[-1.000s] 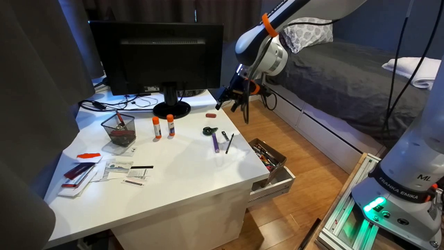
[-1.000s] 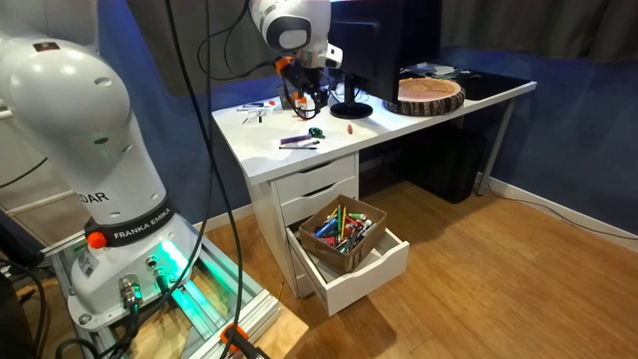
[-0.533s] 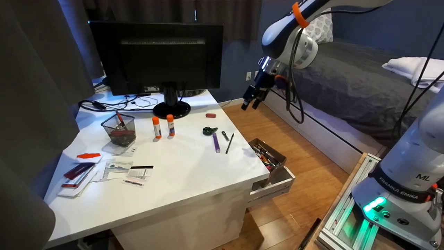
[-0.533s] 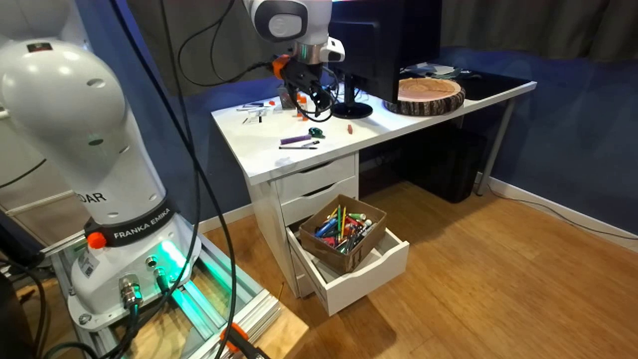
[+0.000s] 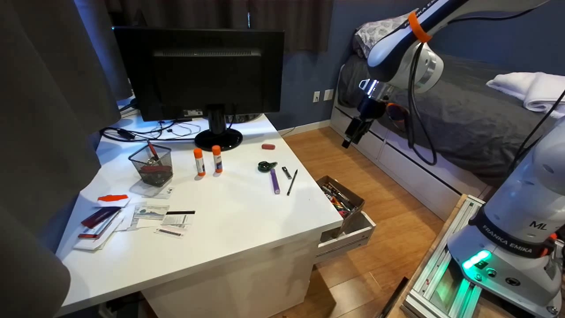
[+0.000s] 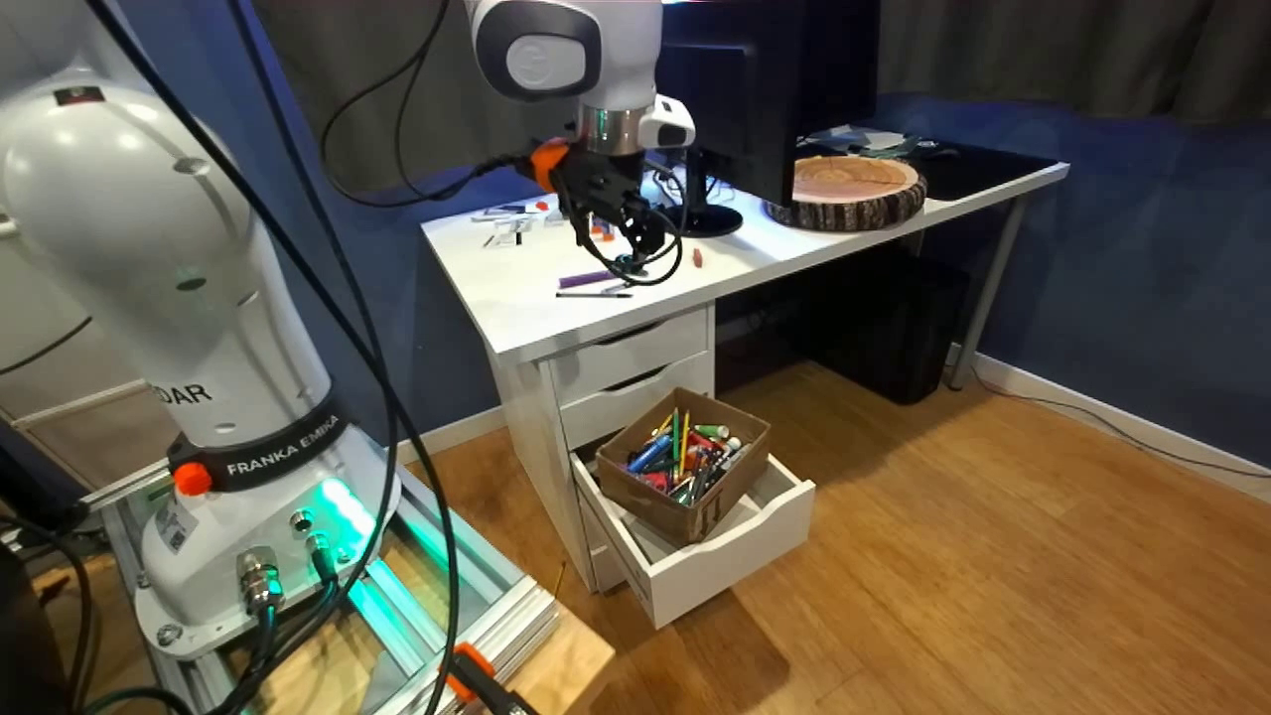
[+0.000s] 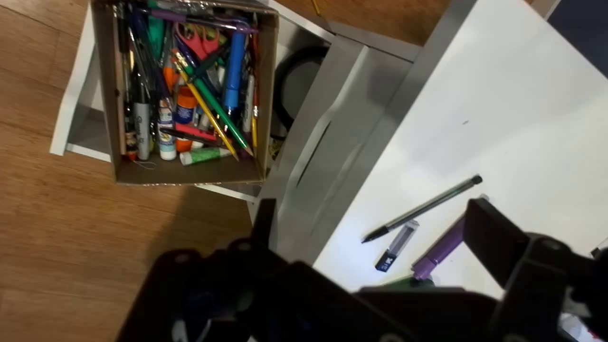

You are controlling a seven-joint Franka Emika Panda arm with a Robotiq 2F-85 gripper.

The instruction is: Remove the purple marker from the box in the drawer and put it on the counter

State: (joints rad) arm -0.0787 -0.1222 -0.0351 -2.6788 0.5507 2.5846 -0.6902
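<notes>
The purple marker (image 5: 275, 181) lies flat on the white counter (image 5: 242, 221), touching or close to a small green object. It also shows in an exterior view (image 6: 586, 279) and in the wrist view (image 7: 439, 249), where a finger covers one end. The white drawer (image 6: 735, 566) is pulled out and holds a brown cardboard box (image 6: 635, 497) full of pens, pencils and glue sticks. Another purple pen (image 7: 209, 21) lies across the top of that box. My gripper (image 7: 373, 204) is open and empty, in the air past the counter's drawer-side edge (image 5: 353, 137).
A black pen (image 5: 292, 182), a small lead case (image 5: 287, 172), the green object (image 5: 266, 166) and a red eraser (image 5: 268, 146) lie near the marker. Glue sticks (image 5: 217, 159), a mesh cup (image 5: 154, 170) and the monitor (image 5: 198, 75) stand farther back. Cables hang from the arm.
My gripper has moved away from the monitor, out beyond the counter's edge on the drawer side. The purple marker, the box and the drawer have not moved.
</notes>
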